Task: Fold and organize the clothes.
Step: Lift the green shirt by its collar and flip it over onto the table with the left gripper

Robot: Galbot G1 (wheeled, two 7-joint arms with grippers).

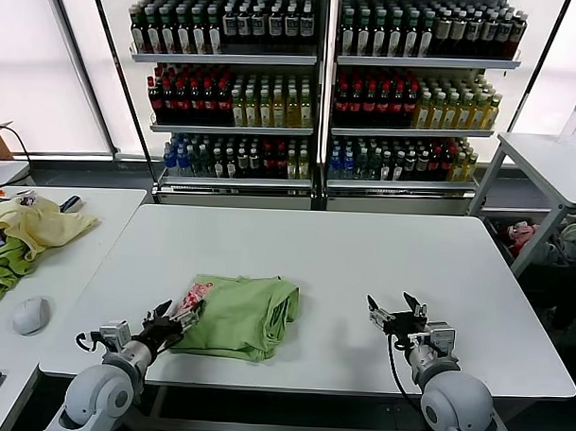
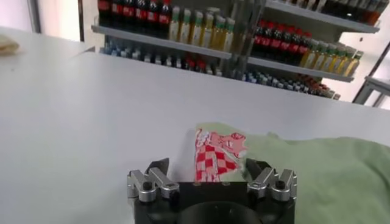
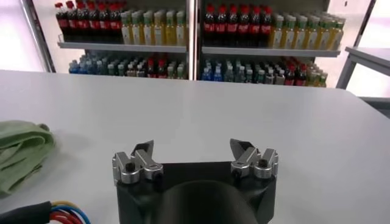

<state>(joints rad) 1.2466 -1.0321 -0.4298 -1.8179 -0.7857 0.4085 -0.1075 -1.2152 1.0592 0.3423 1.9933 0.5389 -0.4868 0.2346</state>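
Lime-green cotton T-shirt [image 1: 239,313], folded near the white counter's [image 1: 362,265] near edge with its printed corner touching the spread left pincer [image 1: 171,317], runs rightward from it, while the right pincer [image 1: 398,314], also spread and empty, sits well apart to the right.

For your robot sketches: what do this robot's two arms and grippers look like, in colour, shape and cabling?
Both arms are rounded, light grey shells. The left gripper and right gripper are black blocks with silver, screw-fastened finger mounts and dark pointed fingertips. Black cable loops at each wrist; red, blue and yellow wires show by the right one.
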